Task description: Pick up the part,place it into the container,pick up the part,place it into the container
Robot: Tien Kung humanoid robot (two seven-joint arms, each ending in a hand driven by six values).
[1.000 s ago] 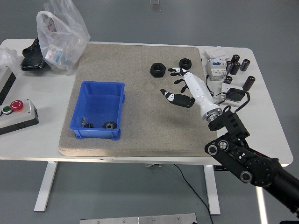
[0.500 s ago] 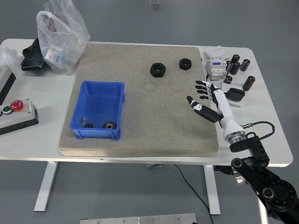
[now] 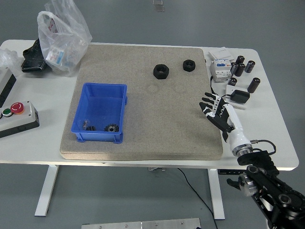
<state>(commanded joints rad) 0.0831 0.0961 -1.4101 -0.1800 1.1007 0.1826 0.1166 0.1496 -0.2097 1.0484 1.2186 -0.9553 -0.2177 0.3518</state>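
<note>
Two black hex nuts lie on the beige mat [image 3: 143, 129]: a larger one [image 3: 161, 71] and a smaller one [image 3: 189, 65] to its right. The blue container [image 3: 101, 112] stands on the mat's left half and holds two small dark gear-like parts [image 3: 111, 128] at its near end. My right hand [image 3: 213, 106] is open and empty, fingers spread, at the mat's right edge, well below and right of both nuts. The left arm is out of view.
A grey control box with a red button [image 3: 17, 108] sits at the left edge. A clear plastic bag [image 3: 62, 38] and a black object [image 3: 32, 57] lie at the back left. Black cylinders [image 3: 243, 67], a white electrical module [image 3: 221, 67] and a black block [image 3: 238, 97] crowd the right side.
My right hand has drawn back from beside the nuts toward the near right, holding nothing. Both nuts stay where they were.
</note>
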